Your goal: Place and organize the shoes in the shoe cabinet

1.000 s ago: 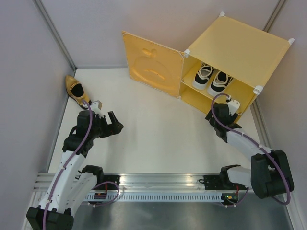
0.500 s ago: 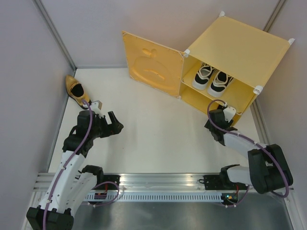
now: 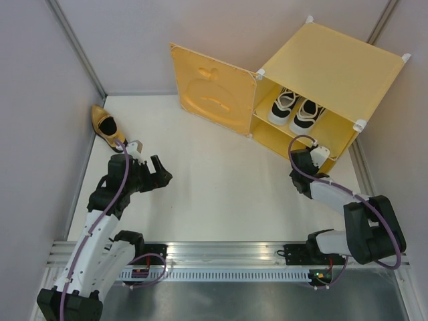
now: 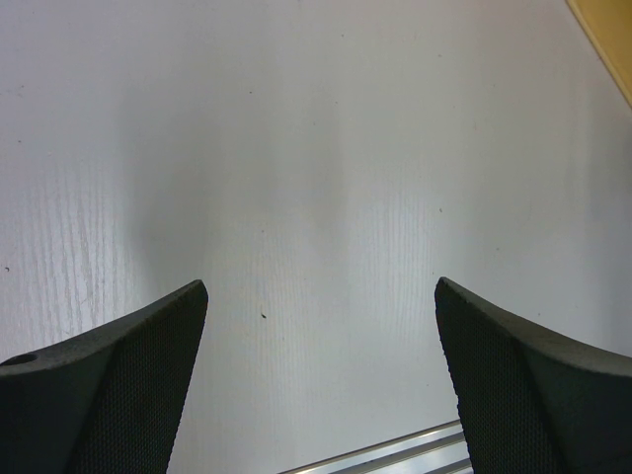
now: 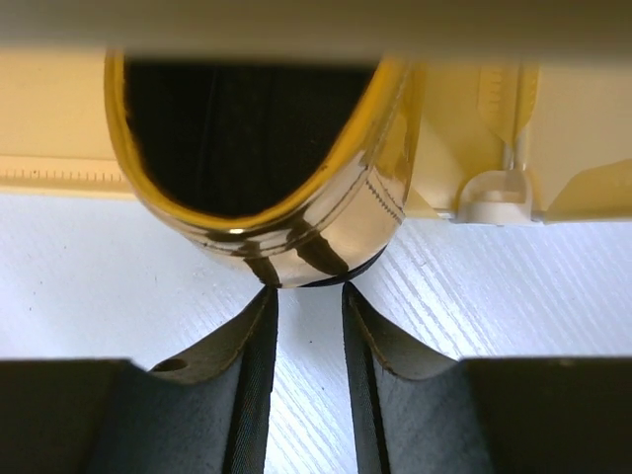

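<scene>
The left end effector (image 4: 321, 286) hangs with its fingers spread wide and empty over bare bench (image 4: 316, 148). The right end effector (image 5: 308, 296), narrowed to a slim gap and holding nothing, sits low on the bench. Its fingertips are at the heel of a gold loafer (image 5: 326, 232), touching it or just short of it.

That loafer lies directly ahead of the right end effector in the mouth of the shoe cabinet (image 3: 334, 67), in the lower compartment. It has a mirror-bright metallic shell and a black lining, with its toe hidden inside.

Above and beyond it, the white sneakers (image 3: 295, 110), trimmed in black, stand side by side on the inner shelf. The door (image 3: 210, 90), embossed with a smiling face, stands open.

By the look of it, three shoes are housed or nearly so. The second gold loafer (image 3: 107, 124) lies on the bench beyond and to the left of the left end effector, well apart from the cabinet and yet to be stored.
</scene>
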Controlling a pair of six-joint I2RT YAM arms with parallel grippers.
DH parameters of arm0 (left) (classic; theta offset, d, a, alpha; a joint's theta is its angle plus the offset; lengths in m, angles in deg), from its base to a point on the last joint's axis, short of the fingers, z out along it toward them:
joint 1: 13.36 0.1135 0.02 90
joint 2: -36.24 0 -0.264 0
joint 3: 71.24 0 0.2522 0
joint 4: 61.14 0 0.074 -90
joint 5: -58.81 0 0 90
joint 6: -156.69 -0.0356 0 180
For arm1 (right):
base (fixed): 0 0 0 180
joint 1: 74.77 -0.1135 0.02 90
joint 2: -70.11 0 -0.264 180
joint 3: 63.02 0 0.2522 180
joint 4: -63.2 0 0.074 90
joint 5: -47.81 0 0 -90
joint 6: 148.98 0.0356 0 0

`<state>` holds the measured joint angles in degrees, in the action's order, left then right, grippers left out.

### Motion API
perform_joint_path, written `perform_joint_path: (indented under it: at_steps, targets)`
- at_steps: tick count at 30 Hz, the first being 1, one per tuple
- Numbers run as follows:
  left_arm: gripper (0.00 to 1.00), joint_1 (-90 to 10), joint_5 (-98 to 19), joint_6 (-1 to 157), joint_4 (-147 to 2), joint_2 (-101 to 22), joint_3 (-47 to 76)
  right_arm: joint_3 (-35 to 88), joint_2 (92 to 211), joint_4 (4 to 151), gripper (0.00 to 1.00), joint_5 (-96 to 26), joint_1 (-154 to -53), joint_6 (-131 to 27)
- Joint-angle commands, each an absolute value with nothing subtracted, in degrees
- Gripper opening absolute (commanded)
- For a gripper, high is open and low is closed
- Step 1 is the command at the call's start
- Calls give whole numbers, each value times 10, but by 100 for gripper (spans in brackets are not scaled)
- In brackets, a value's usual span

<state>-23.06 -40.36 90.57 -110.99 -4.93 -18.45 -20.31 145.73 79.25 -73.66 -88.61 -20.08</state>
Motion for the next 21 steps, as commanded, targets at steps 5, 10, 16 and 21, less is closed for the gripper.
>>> perform_joint_path:
  at_steps: [5,10,16,21]
  targets:
    - [98,-228,-402,887,-1098,-49,-185,-149,1460,805,37,-804,-865,-180]
    - [98,-228,-402,887,-1098,-49,-185,-133,1476,802,37,-801,-856,-189]
    - [98,-228,-400,889,-1098,-49,-185,-111,1507,799,37,-792,-844,-187]
    - [98,-228,-399,888,-1098,-49,-185,-100,1523,793,37,-784,-836,-189]
